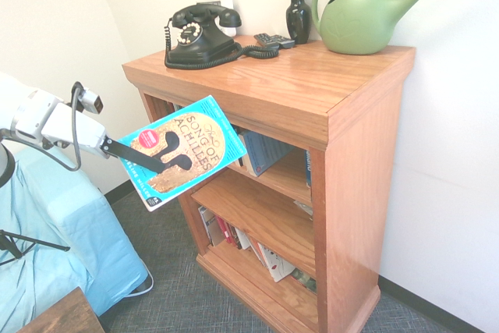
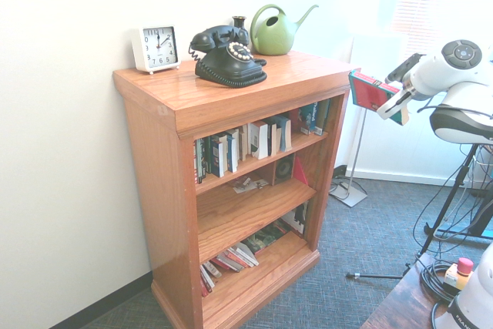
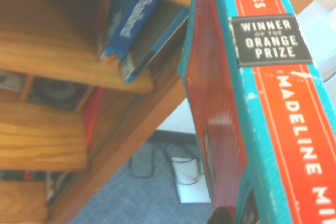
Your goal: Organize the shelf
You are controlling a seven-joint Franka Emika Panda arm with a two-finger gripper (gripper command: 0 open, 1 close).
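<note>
The shelf (image 1: 366, 154) is a reddish-brown wooden bookcase (image 2: 154, 190) with three tiers inside. My gripper (image 1: 173, 161) is shut on a teal paperback (image 1: 195, 142) with a gold helmet on its cover. The paperback hangs tilted in the air in front of the shelf's left front corner, level with the upper tier. In the second exterior view the gripper (image 2: 387, 103) holds the paperback (image 2: 368, 90) just off the shelf's right side, clear of the wood. The wrist view shows its orange and teal spine (image 3: 273, 103) close up.
On the top stand a black telephone (image 1: 199, 33), a dark vase (image 1: 298, 15), a green watering can (image 1: 360, 17), a remote (image 1: 274, 39) and a white clock (image 2: 155, 48). Books (image 2: 246, 140) fill the upper tier. A few lie on the lower tiers. Blue-covered furniture (image 1: 54, 239) stands beside the shelf.
</note>
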